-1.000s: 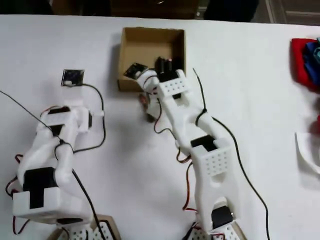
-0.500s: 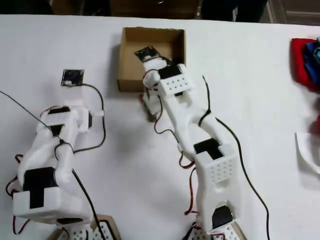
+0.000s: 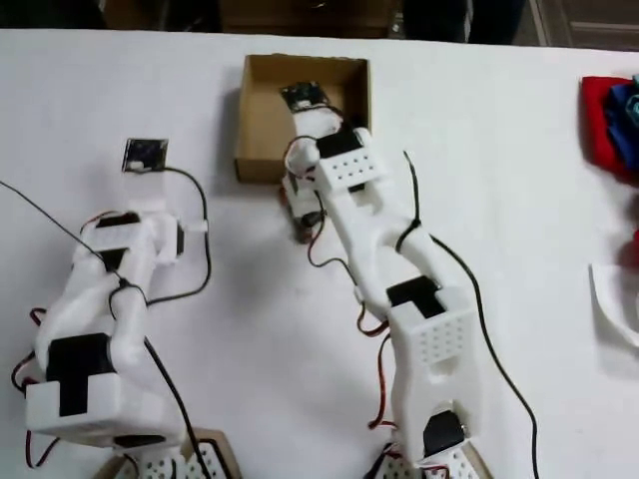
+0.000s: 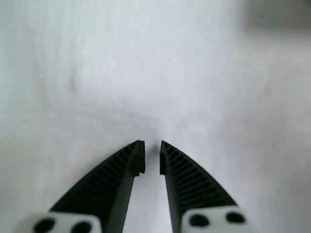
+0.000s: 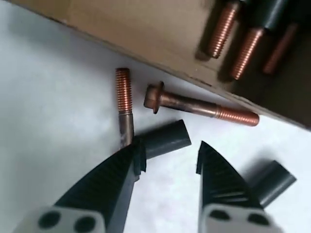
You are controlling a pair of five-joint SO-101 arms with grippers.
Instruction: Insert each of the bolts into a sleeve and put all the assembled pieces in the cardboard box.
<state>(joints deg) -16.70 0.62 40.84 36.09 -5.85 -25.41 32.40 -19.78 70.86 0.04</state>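
Your right claw hangs released over the table, just off the 6 o'clock wall of the cardboard box. A sleeve lies between its jaws, long axis running finger to finger, so you'd likely need to rotate before closing. A bolt lies beside it. Your left claw, all but clenched on nothing, sits well apart toward 8 o'clock.
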